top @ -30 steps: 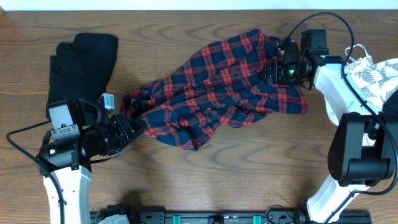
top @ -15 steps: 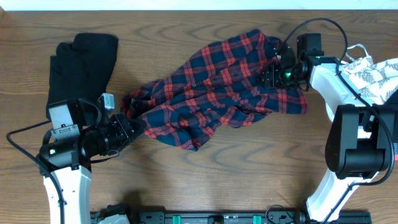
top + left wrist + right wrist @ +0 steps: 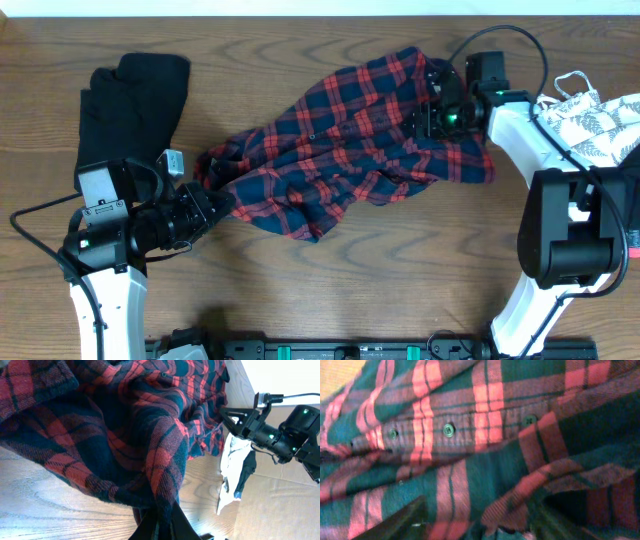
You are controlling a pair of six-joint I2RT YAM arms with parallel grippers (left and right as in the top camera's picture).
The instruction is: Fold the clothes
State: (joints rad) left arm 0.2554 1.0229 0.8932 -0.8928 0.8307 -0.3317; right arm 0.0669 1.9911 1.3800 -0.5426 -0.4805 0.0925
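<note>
The left gripper (image 3: 161,519), at the near left, is pressed together on a pinch of the plaid shirt (image 3: 350,150), holding its near-left edge, likely to anchor that end while the other is pulled out. The shirt lies crumpled and unfolded across the middle of the table (image 3: 300,290); neither the collar nor the sleeves can be picked out in the bunched cloth, so folding proper looks not yet begun. Farther off, at the shirt's far-right end, the right gripper (image 3: 432,110) stands with jaws spread astride a raised fold beside the row of buttons (image 3: 449,429); whether its pads touch the cloth is hidden. A black garment (image 3: 130,105) lies at the far left, and a white leaf-print garment (image 3: 600,120) at the far right is cut off by the frame.
</note>
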